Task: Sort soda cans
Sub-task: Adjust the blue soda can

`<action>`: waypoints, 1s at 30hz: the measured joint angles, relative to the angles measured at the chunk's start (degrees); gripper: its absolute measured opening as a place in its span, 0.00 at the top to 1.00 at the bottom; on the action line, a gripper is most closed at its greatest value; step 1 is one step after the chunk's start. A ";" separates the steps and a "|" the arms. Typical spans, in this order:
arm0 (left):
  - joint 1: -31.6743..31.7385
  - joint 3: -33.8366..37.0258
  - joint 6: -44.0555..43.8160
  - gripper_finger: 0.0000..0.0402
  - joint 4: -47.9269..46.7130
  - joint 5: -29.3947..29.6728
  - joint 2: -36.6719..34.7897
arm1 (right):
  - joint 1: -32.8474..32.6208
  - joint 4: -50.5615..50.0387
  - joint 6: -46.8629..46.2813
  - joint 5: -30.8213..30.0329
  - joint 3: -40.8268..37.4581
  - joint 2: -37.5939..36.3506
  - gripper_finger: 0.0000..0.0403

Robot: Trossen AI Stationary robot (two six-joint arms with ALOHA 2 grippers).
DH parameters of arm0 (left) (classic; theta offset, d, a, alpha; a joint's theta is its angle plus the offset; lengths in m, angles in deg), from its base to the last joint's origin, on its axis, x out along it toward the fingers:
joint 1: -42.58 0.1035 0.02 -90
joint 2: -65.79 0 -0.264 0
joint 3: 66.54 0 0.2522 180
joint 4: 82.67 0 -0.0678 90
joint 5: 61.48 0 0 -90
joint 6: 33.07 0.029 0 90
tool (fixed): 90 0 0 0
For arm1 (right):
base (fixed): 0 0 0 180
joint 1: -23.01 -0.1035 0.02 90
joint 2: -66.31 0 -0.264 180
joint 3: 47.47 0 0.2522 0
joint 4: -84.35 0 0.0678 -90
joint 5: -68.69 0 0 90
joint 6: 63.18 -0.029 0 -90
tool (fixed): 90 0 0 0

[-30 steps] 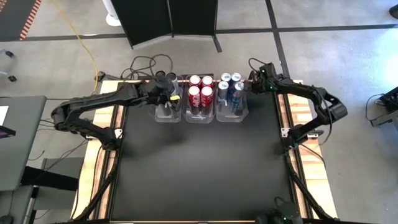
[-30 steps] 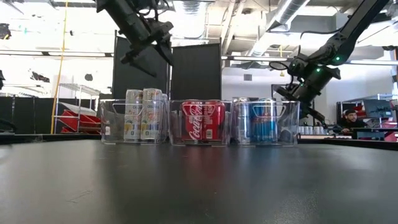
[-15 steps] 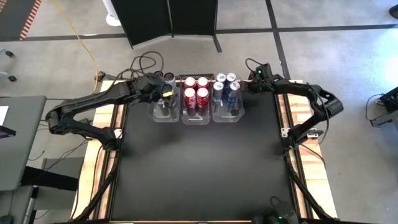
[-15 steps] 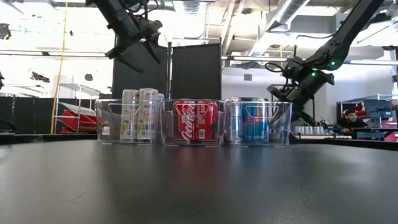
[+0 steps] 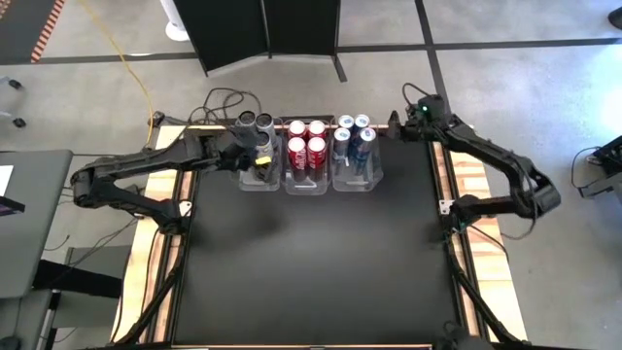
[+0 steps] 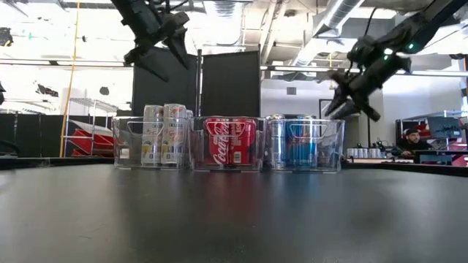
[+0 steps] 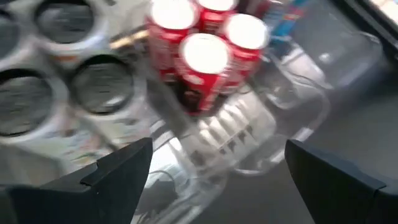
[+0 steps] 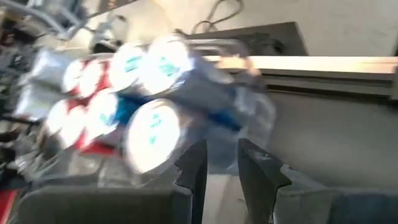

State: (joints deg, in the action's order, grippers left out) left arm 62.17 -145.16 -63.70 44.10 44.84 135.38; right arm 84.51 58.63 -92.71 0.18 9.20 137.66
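Note:
Three clear bins (image 5: 255, 181) stand in a row at the table's far middle, resting on their bases. The left one holds grey soda cans (image 5: 256, 122), the middle one red cans (image 5: 306, 138), the right one blue-and-silver cans (image 5: 352, 136); all stand upright. My left gripper (image 5: 258, 157) hovers wide open above the grey bin, high over it in the low view (image 6: 157, 36), with nothing between its fingers (image 7: 214, 180). My right gripper (image 5: 403, 122) hangs in the air off the blue bin's right side (image 6: 349, 106), its fingers a narrow gap apart and empty (image 8: 217, 168).
The black table top (image 5: 311, 262) stretches bare from the bins to the near edge. Cables (image 5: 228, 97) lie behind the bins past the far edge. A person (image 6: 413, 139) sits in the room beyond the table's right side.
My right gripper has risen but stayed off the blue bin's right side. My left gripper has pulled back a little toward the table's left and up, staying wide open. The row of bins has slid slightly toward the table's left.

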 joint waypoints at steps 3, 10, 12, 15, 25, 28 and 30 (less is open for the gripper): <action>-2.88 0.00 0.08 0.13 2.94 -0.02 2.27 | -2.59 -1.01 -0.37 0.50 -0.02 -4.50 0.73; -4.55 0.00 3.98 0.15 14.81 -2.68 9.90 | -12.12 4.61 -3.35 0.66 -0.02 -12.33 0.73; -3.80 -0.06 7.27 0.14 19.80 -5.75 11.82 | -14.67 6.16 -4.25 0.65 -0.02 -14.05 0.73; -2.58 -2.89 11.86 0.12 23.91 -8.83 15.16 | -17.50 7.73 -6.60 0.09 -0.02 -16.47 0.73; -0.19 -15.60 33.10 0.01 26.26 -8.57 29.49 | -20.98 7.93 -10.29 -0.55 -0.02 -22.87 0.73; 1.39 -17.69 29.63 0.02 27.09 -8.59 33.71 | -20.99 7.86 -11.98 -0.80 -0.02 -24.44 0.73; 2.50 -18.99 28.21 0.02 29.11 -9.55 35.85 | -21.01 7.63 -12.51 -1.34 -0.02 -25.51 0.73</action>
State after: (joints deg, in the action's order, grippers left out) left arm 64.67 -164.15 -35.50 73.21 35.29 171.23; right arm 63.50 66.25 -105.22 -1.16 9.18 112.16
